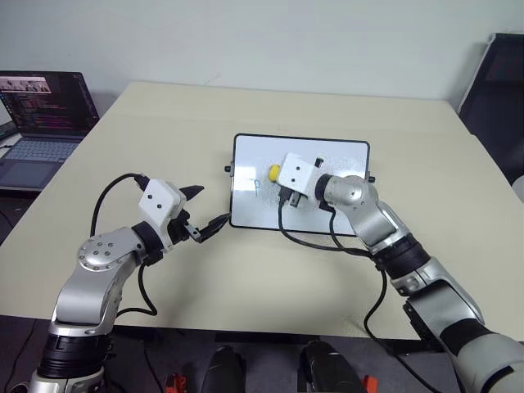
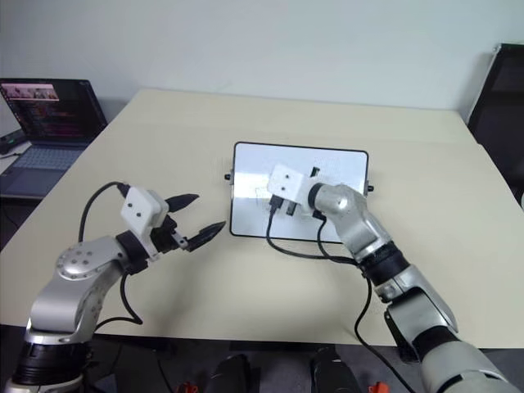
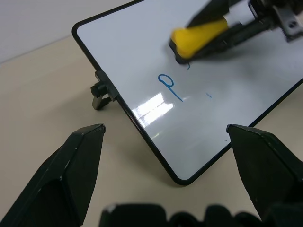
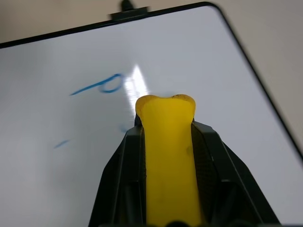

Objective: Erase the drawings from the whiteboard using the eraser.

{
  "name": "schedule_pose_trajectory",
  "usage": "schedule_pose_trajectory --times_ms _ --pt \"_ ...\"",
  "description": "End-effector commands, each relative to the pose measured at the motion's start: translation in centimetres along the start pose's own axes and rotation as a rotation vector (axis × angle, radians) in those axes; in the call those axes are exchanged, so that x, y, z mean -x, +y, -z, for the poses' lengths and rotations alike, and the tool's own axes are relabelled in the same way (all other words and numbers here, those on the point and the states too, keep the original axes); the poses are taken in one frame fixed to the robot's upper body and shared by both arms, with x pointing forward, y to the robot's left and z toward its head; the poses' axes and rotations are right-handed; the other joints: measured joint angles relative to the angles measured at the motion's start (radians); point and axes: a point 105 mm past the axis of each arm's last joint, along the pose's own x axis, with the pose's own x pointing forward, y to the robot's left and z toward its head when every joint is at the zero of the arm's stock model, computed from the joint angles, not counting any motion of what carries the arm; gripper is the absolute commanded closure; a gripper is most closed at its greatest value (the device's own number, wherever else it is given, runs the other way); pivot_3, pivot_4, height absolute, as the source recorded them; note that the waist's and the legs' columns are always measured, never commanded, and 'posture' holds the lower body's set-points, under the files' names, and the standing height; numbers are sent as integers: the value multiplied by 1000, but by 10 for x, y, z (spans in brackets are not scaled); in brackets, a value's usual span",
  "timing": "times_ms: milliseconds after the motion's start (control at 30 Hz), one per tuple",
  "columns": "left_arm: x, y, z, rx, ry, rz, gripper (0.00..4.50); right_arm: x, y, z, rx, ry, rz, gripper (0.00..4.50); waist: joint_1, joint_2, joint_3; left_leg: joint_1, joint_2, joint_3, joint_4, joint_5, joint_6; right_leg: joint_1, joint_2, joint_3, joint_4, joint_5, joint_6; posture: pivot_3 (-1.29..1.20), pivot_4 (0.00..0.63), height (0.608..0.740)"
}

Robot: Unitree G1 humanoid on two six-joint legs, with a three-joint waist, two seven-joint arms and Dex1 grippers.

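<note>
Left wrist view gives the clearest read on progress: the whiteboard (image 3: 142, 52) carries a blue looped mark like a "p" (image 3: 169, 86), a short blue dash (image 3: 208, 95) close by and a tiny fleck partly under the eraser's edge, so the drawings are not yet gone. The rest of the board's surface in this view looks clean, and I judge the job to be under way with these few small marks left to wipe. The right gripper (image 4: 165, 142) is clamped tight on the yellow eraser (image 4: 165, 156), one black finger on each long side, the eraser's tip sticking out past the fingertips. From the head camera the eraser (image 1: 274, 173) sits over the middle of the board, on its left half, and its black underside appears to be on or just above the white surface; contact cannot be confirmed. The looped mark lies just beside the eraser's tip, towards the board's near left corner, with the dash near it. The left gripper (image 1: 205, 209) hovers over the beige desk (image 1: 164, 115) with its fingers spread wide and empty, just off the board's near left corner and not touching it. A laptop (image 1: 45, 123) sits at the desk's far left, well apart.
</note>
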Motion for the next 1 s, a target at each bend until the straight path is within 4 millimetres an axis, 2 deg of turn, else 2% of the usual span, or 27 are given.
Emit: schedule_pose_trajectory --times_ms 33,133,233,300,467,533,667,833,900,1000 --pt "1 2 -11 -32 -41 -5 0 4 19 31 -33 123 -97 3503 -1 0 0 0 0 0 0 0 0 0 0 0 0 0 0 0 150 740" --pt "0 3 -10 -33 -40 -6 0 2 6 28 -8 118 -24 3503 -1 0 0 0 0 0 1 0 0 -1 0 0 1 1 0 0 150 740" --pt "0 3 -10 -34 -39 -6 0 3 -27 23 15 101 155 3503 -3 0 0 2 -1 0 2 0 0 -2 0 0 0 1 0 0 150 740" --pt "0 3 -10 -34 -41 -7 0 4 -35 27 11 105 194 3503 -2 0 0 2 -1 0 2 0 0 -3 0 1 0 1 -1 0 150 740" --pt "0 4 -10 -32 -43 -10 0 5 -24 32 -12 102 120 3503 0 0 0 2 -2 0 2 0 0 -2 -1 1 0 1 -1 0 150 740" --pt "1 5 -9 -21 -43 -18 0 5 -17 27 -23 67 98 3503 0 0 0 2 -2 0 2 0 0 -1 -1 1 0 1 -1 0 150 740" --pt "3 9 -8 1 -47 -38 0 11 -27 7 -90 -38 185 3503 0 0 0 0 -1 0 0 0 0 0 -1 1 -1 0 0 0 150 740" --pt "8 19 -8 44 -62 -82 0 35 -24 -21 -224 -187 159 3504 0 1 1 -3 -1 0 -2 0 0 -1 -1 0 -1 -1 2 0 150 740" --pt "9 21 -8 61 -71 -88 0 45 -16 -27 -255 -222 122 3504 0 1 1 -4 -1 0 -3 0 0 -2 -1 0 -1 -1 3 0 150 740" --pt "10 24 -9 84 -85 -95 0 59 8 -35 -312 -286 18 3504 0 1 1 -4 -1 0 -4 -1 -1 -2 -1 -1 -1 -2 4 0 150 740"
